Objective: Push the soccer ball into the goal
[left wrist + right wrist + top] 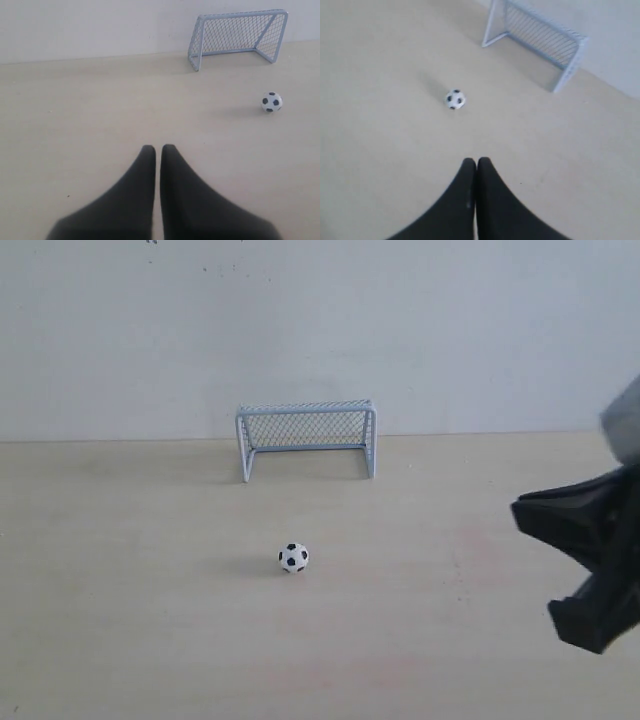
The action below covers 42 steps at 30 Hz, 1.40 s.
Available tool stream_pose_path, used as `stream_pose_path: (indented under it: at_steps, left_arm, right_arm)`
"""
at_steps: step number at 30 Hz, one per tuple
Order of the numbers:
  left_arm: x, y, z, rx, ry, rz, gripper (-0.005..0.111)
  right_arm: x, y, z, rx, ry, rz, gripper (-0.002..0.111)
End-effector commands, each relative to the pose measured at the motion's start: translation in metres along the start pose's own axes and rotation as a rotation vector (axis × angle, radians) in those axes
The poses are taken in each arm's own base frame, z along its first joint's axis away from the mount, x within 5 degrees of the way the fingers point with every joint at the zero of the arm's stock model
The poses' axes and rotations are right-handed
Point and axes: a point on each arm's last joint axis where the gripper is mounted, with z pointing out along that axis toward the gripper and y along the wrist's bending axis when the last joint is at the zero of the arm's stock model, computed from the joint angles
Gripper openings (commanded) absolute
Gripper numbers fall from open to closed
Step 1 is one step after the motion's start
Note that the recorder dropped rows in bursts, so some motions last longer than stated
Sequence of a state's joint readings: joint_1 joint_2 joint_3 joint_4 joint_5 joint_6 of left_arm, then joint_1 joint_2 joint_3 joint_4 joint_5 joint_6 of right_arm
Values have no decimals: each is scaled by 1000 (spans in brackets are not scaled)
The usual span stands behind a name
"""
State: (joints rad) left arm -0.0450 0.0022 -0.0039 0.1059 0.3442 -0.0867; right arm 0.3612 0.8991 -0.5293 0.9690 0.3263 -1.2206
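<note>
The goal [305,427] stands upright at the back of the pale counter [120,620]. Its netted rear sits close to the plain white wall [320,330] and its open mouth faces away from that wall. The soccer ball [293,558] rests on the counter out in front of the goal's mouth, well apart from it. It is roughly in line with the opening, a little nearer the goal's left-hand post in the exterior view, and nothing touches it. The left gripper [158,148] hangs over bare counter in front of the goal and off to one side of it, farther from the goal than the ball is. Its two black fingers [135,195] stand side by side with only a thin slit of counter showing between them, and they hold nothing. The right gripper [476,161] sits to the other side of the goal's mouth, also farther from the goal than the ball, with both ahead of its tips. Its fingers [495,205] are pressed together along their length and grip nothing. In the exterior view a blurred black mass at the edge, well off to the side of the goal, seems to be this right gripper, too soft there to read the fingers.
</note>
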Motion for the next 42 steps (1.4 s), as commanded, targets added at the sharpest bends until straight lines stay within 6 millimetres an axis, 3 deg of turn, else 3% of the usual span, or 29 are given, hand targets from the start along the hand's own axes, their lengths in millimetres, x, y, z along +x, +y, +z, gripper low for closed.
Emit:
stream_pose_path:
  at_steps: [1,8,17,32,39,42]
  left_arm:
    - [1,0,0,-2,-2,-1,4]
    - [1,0,0,-2,-2,-1,4]
    - [1,0,0,-2,-2,-1,4]
    - [1,0,0,-2,-2,-1,4]
    - [1,0,0,-2,-2,-1,4]
    - [1,0,0,-2,-2,-1,4]
  right_arm:
    - [24,4,-39,174,-173,124,0]
    - [68,18,-75,305,-351,138,0]
    - [115,24,-83,471,-458,205,0]
    - [115,19,-88,509,-533,372,0]
    - [122,23,-82,490,-403,276,0]
    - [127,20,-82,512,-378,369,0]
